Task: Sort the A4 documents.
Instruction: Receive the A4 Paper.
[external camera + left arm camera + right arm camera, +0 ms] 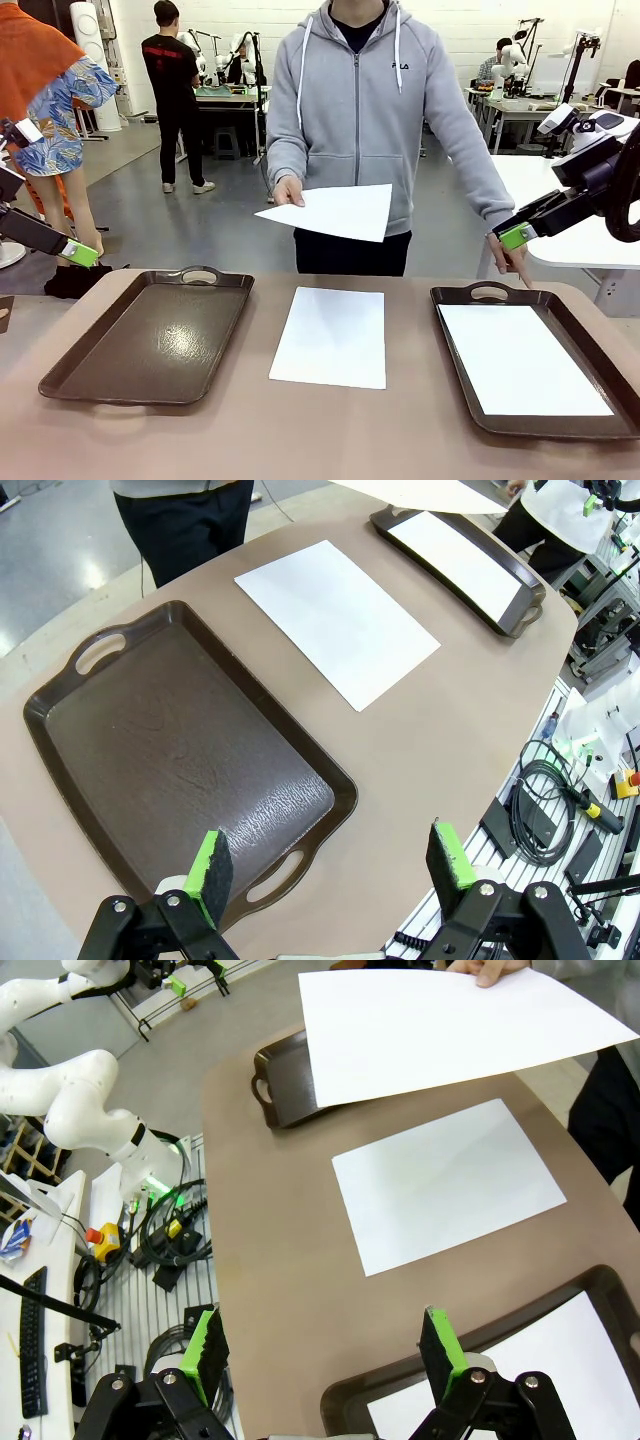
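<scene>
Three paper sheets are in play, and by my reckoning the sorting is only partly done. One sheet (522, 360) lies flat in the right tray (455, 296). A second sheet (331, 336) rests on the bare table (300, 430) between the two trays. The left tray (150, 340) holds nothing. A third sheet (335, 211) hangs in the air beyond the table's far edge, pinched at its left edge by the person's hand (288, 190), so at least two sheets look unplaced. The tray sheet and the middle sheet both have their long axis running near to far, short edges toward the person. The held sheet is roughly level with its long axis running left to right. The left gripper (328, 858) hovers over the left tray's near end and the right gripper (322, 1345) over the right tray's corner, both spread wide and empty.
</scene>
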